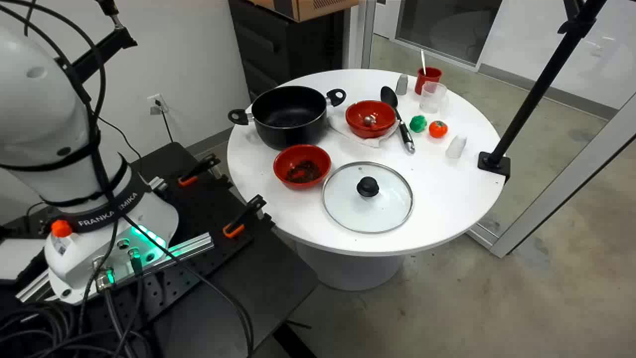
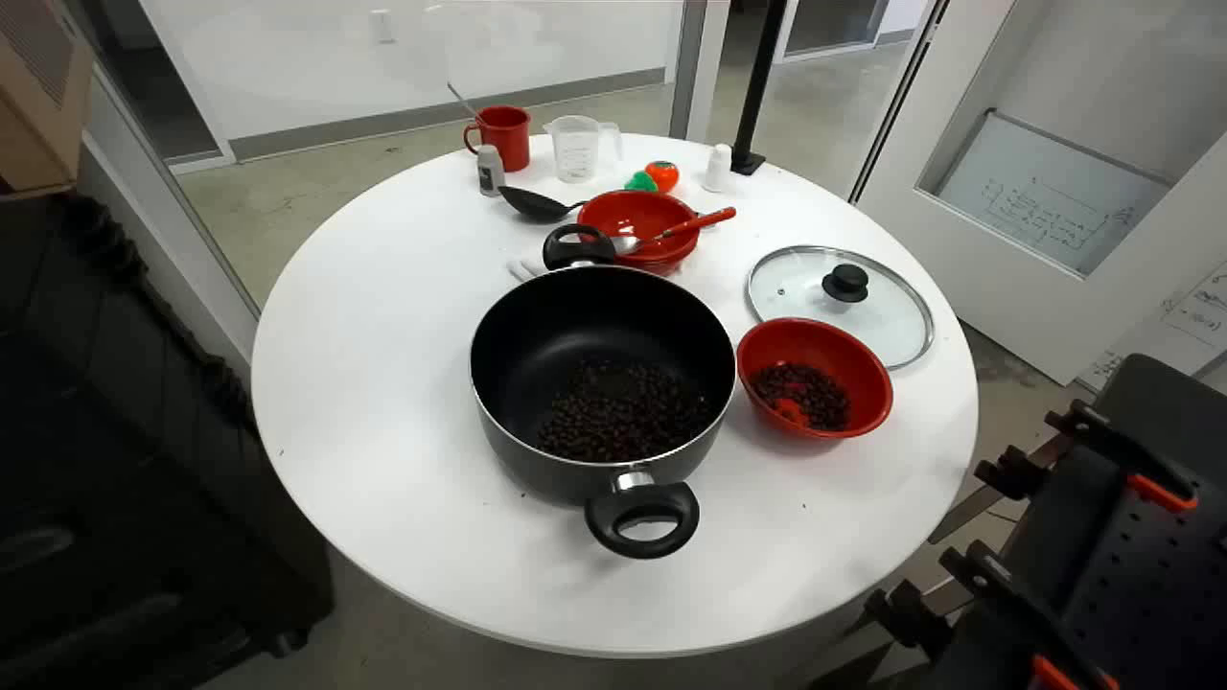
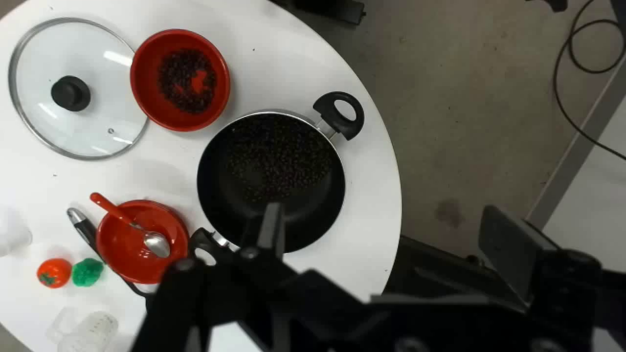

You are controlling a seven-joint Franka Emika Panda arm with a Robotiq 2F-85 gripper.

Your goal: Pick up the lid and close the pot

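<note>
The pincer (image 3: 381,217) is spread wide, its two fingers (image 3: 271,230) well apart. In the wrist view the finger on the left overlaps the near part of the pot (image 3: 310,215), and the one on the right stands past the edge of the white surface (image 3: 168,171), seen against the floor (image 3: 425,161). The lid (image 3: 100,98) lies well apart from the pincer, at the far left of that view. It rests flat on the surface, its black knob (image 3: 71,93) upward. Just to its right sits a red bowl (image 3: 142,95) holding small dark beans (image 3: 186,68); whether the bowl touches the lid's rim I cannot tell. The pot stands upright and uncovered to the right of that bowl, closer to the pincer than the lid is, with more dark beans inside. In an exterior view the lid (image 1: 348,199) is on the near part of the surface and the pot (image 1: 290,132) at the far left. A second red bowl (image 3: 124,261), left of the pot in the wrist view, holds a spoon (image 3: 156,244) with a red handle; a black serving spoon (image 1: 389,97) lies beside that bowl. Farther left are a tomato (image 3: 54,273) and a green piece (image 3: 87,272), side by side. In an exterior view a red mug (image 2: 506,141) stands at the far side.
</note>
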